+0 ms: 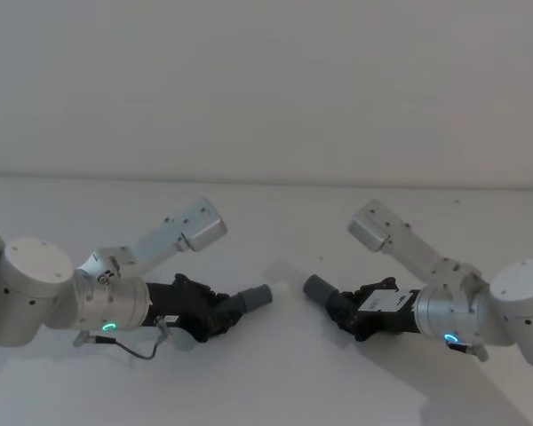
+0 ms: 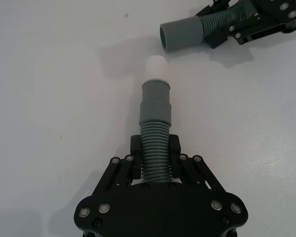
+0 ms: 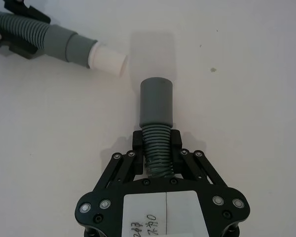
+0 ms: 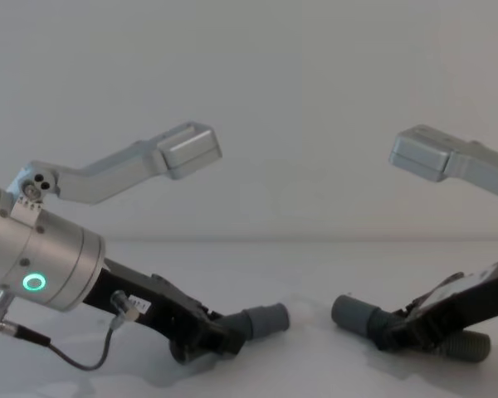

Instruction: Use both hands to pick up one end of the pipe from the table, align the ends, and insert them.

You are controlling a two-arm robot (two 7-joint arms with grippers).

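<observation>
— What is lying under everything?

— The white counter is stretching out beneath both arms. The left arm's silver wrist is glowing with a green ring, and the right arm's silver wrist is reaching in from the other side.

— And what are the hands doing?

— The left hand is clamping its black fingers narrowly on the ribbed part of the left pipe piece. The right hand is gripping the ribbed part of the right pipe piece in the same way, fingers drawn in close on either side.

— Where are the pipe pieces pointing?

— Each one is sticking straight out past its own hand's fingertips, toward the other hand. In the chest view both are lying low along the counter.

— And the ends?

— The stepped grey cuff is sitting just beyond the left hand's fingers, with the white tip poking out farthest. The plain grey cuff is standing just beyond the right hand's fingers.

— Are they meeting?

— No, they are sitting near each other but apart. The plain cuff's open mouth is lying ahead of the left hand and off to one side of the white tip, so the two are not lining up.
</observation>
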